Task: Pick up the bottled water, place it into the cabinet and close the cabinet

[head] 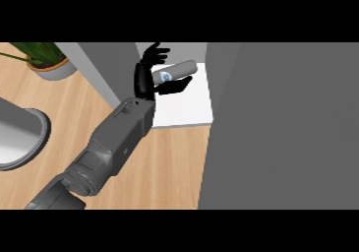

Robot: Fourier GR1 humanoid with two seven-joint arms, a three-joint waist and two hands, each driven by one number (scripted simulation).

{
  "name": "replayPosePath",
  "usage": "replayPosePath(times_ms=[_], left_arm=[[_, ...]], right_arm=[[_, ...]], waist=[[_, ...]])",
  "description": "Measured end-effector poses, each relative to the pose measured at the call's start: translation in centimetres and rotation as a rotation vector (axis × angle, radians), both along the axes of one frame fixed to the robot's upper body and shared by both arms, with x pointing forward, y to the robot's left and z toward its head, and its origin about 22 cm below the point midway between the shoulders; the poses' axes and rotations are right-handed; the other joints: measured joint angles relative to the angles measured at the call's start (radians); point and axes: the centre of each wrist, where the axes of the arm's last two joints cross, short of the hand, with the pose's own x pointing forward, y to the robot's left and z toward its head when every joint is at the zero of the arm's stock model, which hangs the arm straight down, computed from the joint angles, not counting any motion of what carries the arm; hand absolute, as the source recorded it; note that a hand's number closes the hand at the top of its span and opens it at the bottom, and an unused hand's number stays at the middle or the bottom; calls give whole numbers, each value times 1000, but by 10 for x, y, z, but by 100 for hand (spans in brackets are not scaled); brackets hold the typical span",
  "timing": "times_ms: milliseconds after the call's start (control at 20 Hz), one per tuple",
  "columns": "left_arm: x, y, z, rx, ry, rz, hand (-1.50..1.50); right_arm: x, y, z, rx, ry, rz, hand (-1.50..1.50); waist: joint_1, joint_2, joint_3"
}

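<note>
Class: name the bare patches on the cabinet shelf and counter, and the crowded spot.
Bare: the white shelf in front of the bottled water, and the wooden counter between the forearm and the grey cabinet door. Crowded: the shelf's back, around the left hand.

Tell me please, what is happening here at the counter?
The robot's left hand is inside the open cabinet. The bottled water lies tilted on the white shelf, between the hand's spread fingers and its thumb. The fingers look mostly straight, so the bottle seems placed or almost released. The cabinet is not yet closed. The right hand is out of view.
</note>
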Motion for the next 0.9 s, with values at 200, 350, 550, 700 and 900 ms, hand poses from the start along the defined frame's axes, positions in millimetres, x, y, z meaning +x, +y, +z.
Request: replayPosePath(times_ms=[200, 350, 550, 700, 900], left_arm=[[6, 3, 8, -15, -7, 1, -150], [6, 3, 7, -38, -11, 1, -150], [5, 3, 5, -37, -21, -21, -150], [6, 4, 7, -29, -27, -56, -150], [9, -3, 16, -80, -65, -129, -150]], right_arm=[[-1, -1, -2, 0, -2, 2, -150], [0, -1, -2, -2, -10, 9, -150], [0, -4, -1, -17, -9, 6, -150], [1, -4, -1, -11, -13, 5, -150], [0, -4, -1, -1, -9, 0, -150]], waist=[[-6, 3, 0], [-11, 6, 0], [-11, 6, 0], [-6, 4, 0], [-4, 2, 0]])
